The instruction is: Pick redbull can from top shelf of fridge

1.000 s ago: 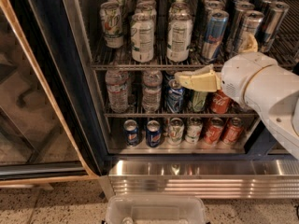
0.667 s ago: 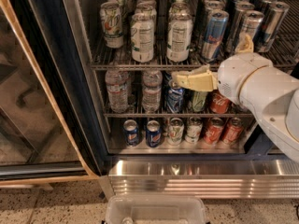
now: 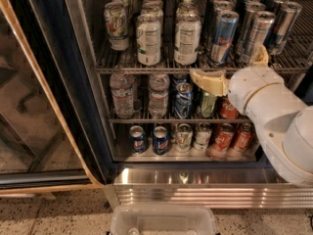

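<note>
The redbull can, slim with blue and silver panels, stands upright near the front of the top shelf of the fridge, right of centre. Greyer slim cans stand just right of it. My gripper is at the shelf's front edge, just below and in front of the can's base. It is open and empty. One cream finger points left under the shelf edge. The other finger sticks up to the right of the can. My white arm covers the right side of the lower shelves.
Wider white-labelled cans fill the left of the top shelf. Water bottles and cans stand on the middle rack, and cola cans on the bottom one. The glass door stands open at the left. A clear plastic bin sits below the ribbed steel base.
The gripper has barely shifted at the shelf's front edge. The cans and bottles have not moved.
</note>
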You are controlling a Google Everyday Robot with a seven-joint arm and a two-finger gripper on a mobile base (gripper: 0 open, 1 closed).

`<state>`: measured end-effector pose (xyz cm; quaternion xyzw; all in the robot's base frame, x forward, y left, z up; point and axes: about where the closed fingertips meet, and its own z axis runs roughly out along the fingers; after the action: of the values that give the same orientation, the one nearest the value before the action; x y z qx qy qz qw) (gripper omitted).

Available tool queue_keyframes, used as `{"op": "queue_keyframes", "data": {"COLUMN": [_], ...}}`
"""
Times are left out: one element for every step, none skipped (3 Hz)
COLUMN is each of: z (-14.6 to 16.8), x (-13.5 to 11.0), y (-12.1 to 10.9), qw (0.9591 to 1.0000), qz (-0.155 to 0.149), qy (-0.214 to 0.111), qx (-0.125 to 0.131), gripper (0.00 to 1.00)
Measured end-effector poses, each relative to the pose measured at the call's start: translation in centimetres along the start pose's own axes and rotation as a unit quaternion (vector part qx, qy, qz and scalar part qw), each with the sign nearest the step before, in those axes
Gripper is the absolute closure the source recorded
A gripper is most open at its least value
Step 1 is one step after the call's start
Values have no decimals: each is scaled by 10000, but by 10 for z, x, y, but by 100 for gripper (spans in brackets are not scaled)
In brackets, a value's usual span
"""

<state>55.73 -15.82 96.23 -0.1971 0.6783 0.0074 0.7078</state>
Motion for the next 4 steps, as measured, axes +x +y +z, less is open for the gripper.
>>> {"op": "queue_keyframes", "data": {"z": [8, 8, 13, 19], "x": [-18, -19, -17, -16], "y": [5, 6, 6, 5], "qw": [9995, 9995, 9994, 9991], "qz": [182, 172, 211, 242], "qy": [-198, -198, -223, -265], "qx": [157, 154, 162, 203], "gripper": [12, 0, 2, 7]}}
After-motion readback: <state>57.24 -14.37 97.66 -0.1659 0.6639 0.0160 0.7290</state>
